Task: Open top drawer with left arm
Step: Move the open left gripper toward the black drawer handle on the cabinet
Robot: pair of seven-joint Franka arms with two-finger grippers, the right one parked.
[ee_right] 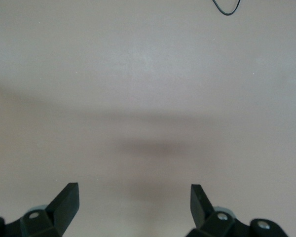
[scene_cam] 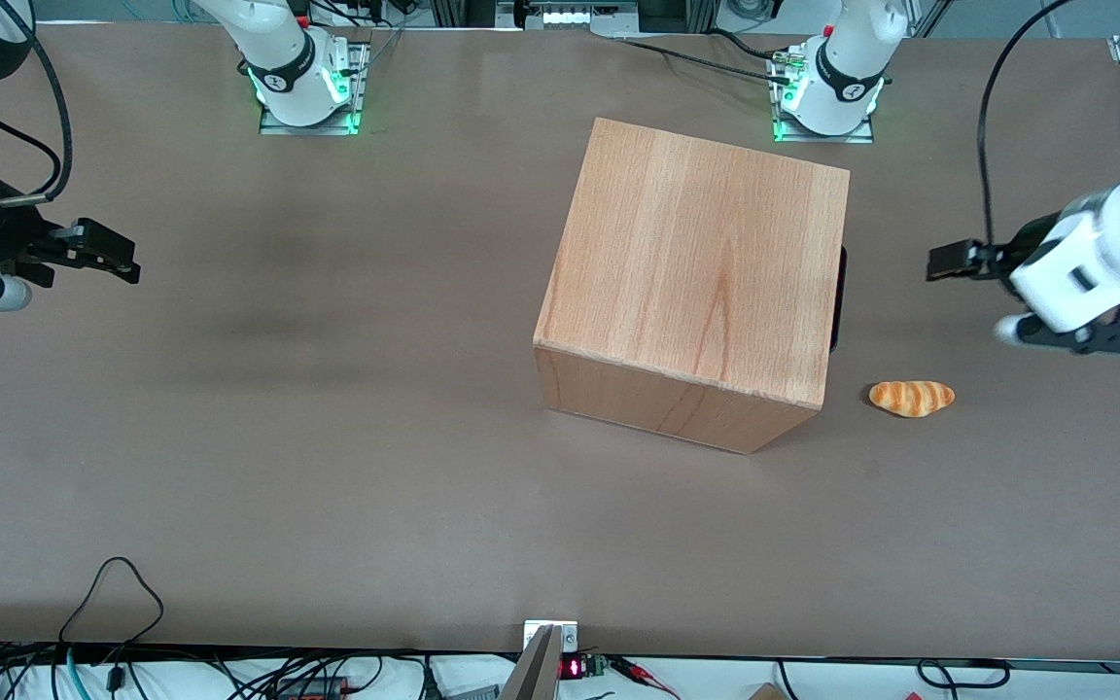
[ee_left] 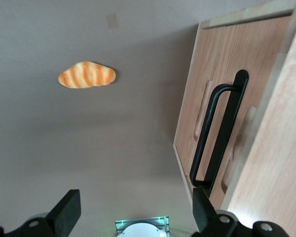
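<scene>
The wooden cabinet [scene_cam: 696, 282] stands mid-table with its front turned toward the working arm's end. The top drawer's front panel [ee_left: 207, 84] sits flush in the cabinet, with its slim black bar handle [ee_left: 219, 131] just under the cabinet's top edge; from the front camera the handle [scene_cam: 839, 297] is only a dark strip. My left gripper [scene_cam: 944, 262] hovers above the table in front of the drawer, a short gap away from the handle. The gripper [ee_left: 136, 212] is open and empty, and one finger [ee_left: 202, 210] is close to the handle's end.
A small striped bread roll [scene_cam: 912, 398] lies on the brown table in front of the cabinet, nearer to the front camera than my gripper; the same roll [ee_left: 87, 75] shows from the wrist. The working arm's base [scene_cam: 827, 92] stands at the table's back edge.
</scene>
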